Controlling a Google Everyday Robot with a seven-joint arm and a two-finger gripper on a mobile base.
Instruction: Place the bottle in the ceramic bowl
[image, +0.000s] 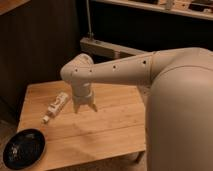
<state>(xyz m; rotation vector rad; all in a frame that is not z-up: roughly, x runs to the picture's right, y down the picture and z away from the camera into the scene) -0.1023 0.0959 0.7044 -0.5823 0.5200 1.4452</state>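
Note:
The small white bottle (56, 106) lies on its side on the wooden table (110, 125), cap toward the front left. The black glossy ceramic bowl (23, 148) sits at the table's front left corner, apart from the bottle. My gripper (85, 107) hangs pointing down just right of the bottle, well above the table top. Its two fingers stand apart with nothing between them. The bottle is not touched.
My white arm (165, 75) crosses the right half of the view and hides the table's right side. A dark wall is behind the table. A pale bench or shelf (107, 47) stands at the back.

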